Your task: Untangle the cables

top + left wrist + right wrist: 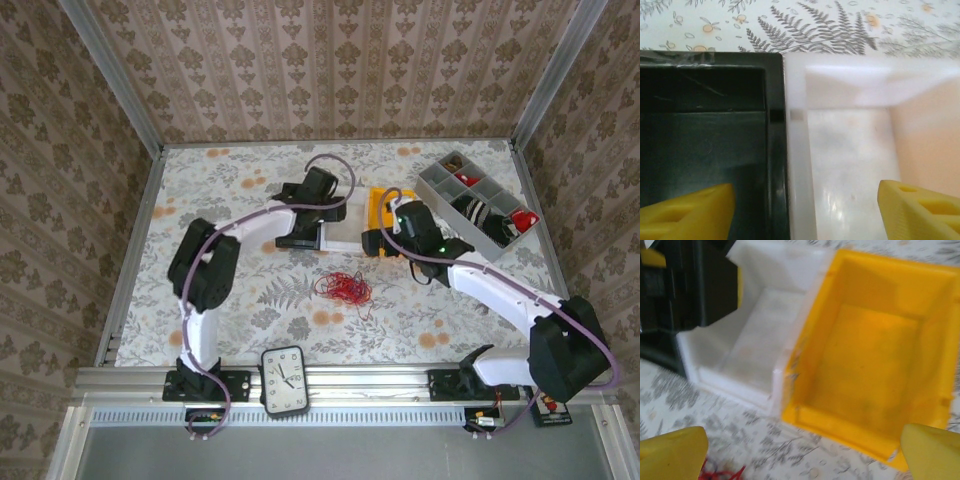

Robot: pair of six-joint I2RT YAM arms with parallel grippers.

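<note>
One loose bundle of red cables lies on the floral table, about midway between its left and right edges and somewhat nearer the near edge than the far one. The strands form a small tangle with a single end trailing toward the near right. Nothing touches the tangle, and both arms are clear of it.

Just behind the cables, three small bins stand side by side in a row, wall against wall: a black bin on the left, a white bin in the middle and a yellow bin on the right. All three look bare inside, as far as the wrist views reach.

The left gripper hangs over the seam between the black and white bins. Its yellow fingertips are spread wide, one above each bin, with nothing between them.

The right gripper is at the near side of the white and yellow bins, looking into them. Its jaws are also spread wide and grip nothing. A few red strands show at the bottom edge of the right wrist view, beside the left-hand fingertip.

Toward the far right corner of the table sits a grey divided organiser tray, set at an angle, with dark and red items in some compartments. A black-framed clock rests on the rail at the near edge, between the two arm bases.
</note>
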